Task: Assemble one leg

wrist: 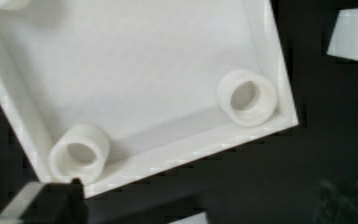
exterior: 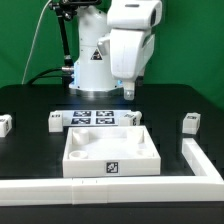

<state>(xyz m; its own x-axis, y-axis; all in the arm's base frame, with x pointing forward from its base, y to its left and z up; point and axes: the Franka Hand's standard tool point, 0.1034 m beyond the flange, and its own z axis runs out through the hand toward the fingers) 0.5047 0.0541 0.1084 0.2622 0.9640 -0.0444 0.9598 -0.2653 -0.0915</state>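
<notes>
The white square panel (exterior: 110,150) lies at the table's middle. In the wrist view (wrist: 140,70) it shows two round corner sockets (wrist: 247,97). Several small white legs lie around it: one at the exterior view's far left (exterior: 5,124), one left of the marker board (exterior: 55,121), one right of it (exterior: 131,117), and one at the far right (exterior: 189,122). One leg also shows in the wrist view (wrist: 354,35). My gripper (exterior: 128,93) hangs above the leg right of the marker board. It is open and empty in the wrist view (wrist: 194,205), where two dark fingers show.
The marker board (exterior: 95,118) lies behind the panel. A white L-shaped rail (exterior: 195,160) runs along the table's front and the exterior view's right. The robot base (exterior: 90,60) stands at the back.
</notes>
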